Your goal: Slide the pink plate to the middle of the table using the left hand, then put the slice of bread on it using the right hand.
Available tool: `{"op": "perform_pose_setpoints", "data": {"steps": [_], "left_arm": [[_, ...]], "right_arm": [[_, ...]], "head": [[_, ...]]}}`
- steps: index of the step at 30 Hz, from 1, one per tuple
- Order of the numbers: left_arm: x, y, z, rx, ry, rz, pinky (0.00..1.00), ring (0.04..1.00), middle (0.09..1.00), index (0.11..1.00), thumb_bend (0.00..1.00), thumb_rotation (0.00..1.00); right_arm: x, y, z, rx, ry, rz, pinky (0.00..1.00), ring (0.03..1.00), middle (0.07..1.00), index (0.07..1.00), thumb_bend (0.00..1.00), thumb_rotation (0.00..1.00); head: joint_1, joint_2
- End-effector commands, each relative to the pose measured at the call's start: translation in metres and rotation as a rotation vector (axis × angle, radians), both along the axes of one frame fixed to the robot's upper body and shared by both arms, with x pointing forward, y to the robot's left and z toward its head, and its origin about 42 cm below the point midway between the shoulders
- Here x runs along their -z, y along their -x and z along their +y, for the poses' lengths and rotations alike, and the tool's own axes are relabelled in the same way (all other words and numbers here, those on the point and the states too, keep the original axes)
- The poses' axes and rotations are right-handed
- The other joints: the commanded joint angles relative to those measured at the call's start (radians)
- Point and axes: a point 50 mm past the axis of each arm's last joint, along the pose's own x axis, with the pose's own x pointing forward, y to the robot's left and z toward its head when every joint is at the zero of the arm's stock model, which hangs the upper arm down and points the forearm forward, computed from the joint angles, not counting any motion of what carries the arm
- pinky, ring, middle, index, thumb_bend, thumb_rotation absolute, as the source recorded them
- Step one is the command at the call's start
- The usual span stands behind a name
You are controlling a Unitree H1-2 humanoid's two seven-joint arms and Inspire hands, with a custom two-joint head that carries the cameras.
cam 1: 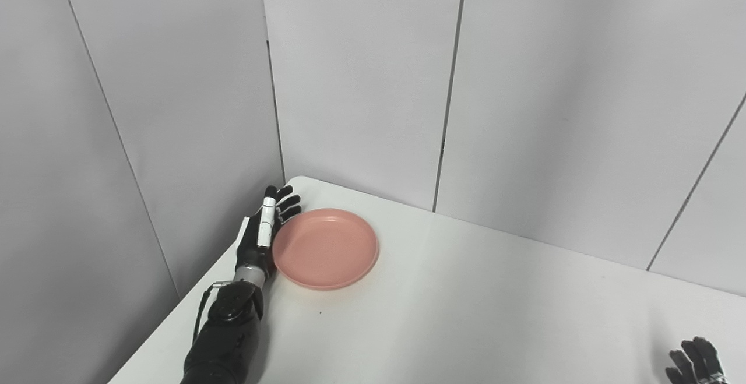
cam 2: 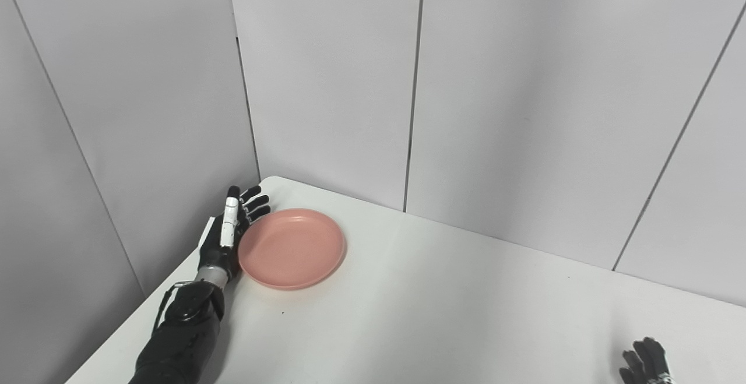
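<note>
The pink plate [cam 1: 326,248] lies empty near the table's far left corner. My left hand [cam 1: 265,226] stands on edge against the plate's left rim, fingers stretched out straight and apart, holding nothing. Only the fingertips of my right hand [cam 1: 696,362] show at the bottom right edge, slightly spread above the tabletop; its palm is cut off by the frame. No slice of bread is in view.
The white table [cam 1: 478,314] is boxed in by grey wall panels [cam 1: 361,81] behind and to the left. Its left edge runs close beside my left forearm [cam 1: 224,337].
</note>
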Motion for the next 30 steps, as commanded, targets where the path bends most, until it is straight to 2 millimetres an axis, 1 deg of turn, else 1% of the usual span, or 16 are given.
{"op": "perform_pose_setpoints", "data": {"steps": [1,2,3,5,7,9,13,15,17,18,21,24,28,29,30], "left_arm": [[-0.012,-0.006,-0.003,0.021,-0.023,-0.031,0.82,0.828,0.822,0.799,0.9,1.0],[-0.012,-0.006,-0.003,0.026,-0.024,-0.03,0.83,0.83,0.821,0.803,0.91,1.0],[-0.012,-0.006,-0.005,0.03,-0.02,-0.032,0.84,0.83,0.821,0.803,0.91,1.0],[-0.012,-0.006,-0.01,0.048,0.002,-0.038,0.83,0.83,0.82,0.804,0.92,1.0],[-0.014,-0.004,-0.018,0.074,0.023,-0.042,0.81,0.829,0.821,0.804,0.91,1.0],[-0.015,-0.002,-0.026,0.107,0.034,-0.047,0.81,0.828,0.824,0.805,0.9,1.0],[-0.011,0.001,-0.044,0.164,0.063,-0.071,0.82,0.827,0.827,0.813,0.88,1.0],[-0.009,0.001,-0.052,0.185,0.062,-0.063,0.82,0.827,0.826,0.812,0.87,1.0],[-0.006,0.003,-0.061,0.199,0.064,-0.049,0.82,0.828,0.823,0.811,0.89,1.0],[-0.005,0.004,-0.064,0.205,0.067,-0.046,0.81,0.829,0.821,0.81,0.89,1.0],[-0.003,0.006,-0.076,0.226,0.087,-0.042,0.82,0.827,0.815,0.799,0.89,1.0],[0.001,0.007,-0.087,0.263,0.113,-0.041,0.84,0.84,0.826,0.806,0.9,0.99],[0.003,0.008,-0.101,0.287,0.13,-0.041,0.83,0.83,0.82,0.802,0.9,0.99],[0.003,0.008,-0.104,0.294,0.133,-0.042,0.84,0.835,0.823,0.804,0.89,1.0],[0.003,0.008,-0.108,0.3,0.138,-0.042,0.84,0.836,0.823,0.803,0.88,1.0]], "right_arm": [[0.011,0.009,0.006,-0.004,-0.022,0.03,0.99,0.949,0.943,0.925,0.71,0.73],[0.01,0.009,0.007,-0.003,-0.015,0.027,0.97,0.941,0.943,0.928,0.7,0.74],[0.01,0.01,0.007,-0.001,-0.002,0.025,0.97,0.94,0.943,0.928,0.7,0.74],[0.009,0.009,0.007,0.001,0.012,0.024,0.98,0.948,0.953,0.942,0.67,0.76],[0.008,0.009,0.009,0.007,0.013,0.02,0.99,0.956,0.96,0.952,0.65,0.76],[0.007,0.009,0.011,0.009,0.016,0.017,1.0,0.965,0.967,0.957,0.65,0.77],[0.009,0.005,0.012,0.008,0.028,0.007,1.0,0.987,0.986,0.971,0.68,0.78],[0.009,0.004,0.013,-0.002,0.029,-0.01,1.0,0.998,0.997,0.994,0.67,0.81],[0.009,0.003,0.015,-0.008,0.025,-0.019,1.0,1.0,1.0,0.999,0.65,0.8],[0.008,0.004,0.015,-0.009,0.029,-0.018,1.0,1.0,1.0,1.0,0.64,0.8],[0.008,0.005,0.015,-0.008,0.064,-0.012,1.0,1.0,1.0,1.0,0.64,0.83],[0.008,0.005,0.016,-0.008,0.08,-0.01,1.0,1.0,1.0,1.0,0.64,0.84],[0.006,0.006,0.02,0.0,0.078,-0.019,1.0,1.0,1.0,0.997,0.6,0.84],[0.006,0.006,0.02,-0.001,0.075,-0.02,1.0,1.0,1.0,0.999,0.57,0.83],[0.005,0.005,0.021,-0.003,0.072,-0.021,1.0,1.0,1.0,1.0,0.55,0.82]], "head": [[-0.007,0.007],[-0.007,0.007],[-0.015,0.014],[-0.02,0.017],[-0.045,0.021],[-0.057,0.027],[-0.072,0.031],[-0.077,0.032],[-0.083,0.032],[-0.095,0.038],[-0.101,0.043],[-0.131,0.049],[-0.158,0.058],[-0.158,0.058],[-0.174,0.062]]}}
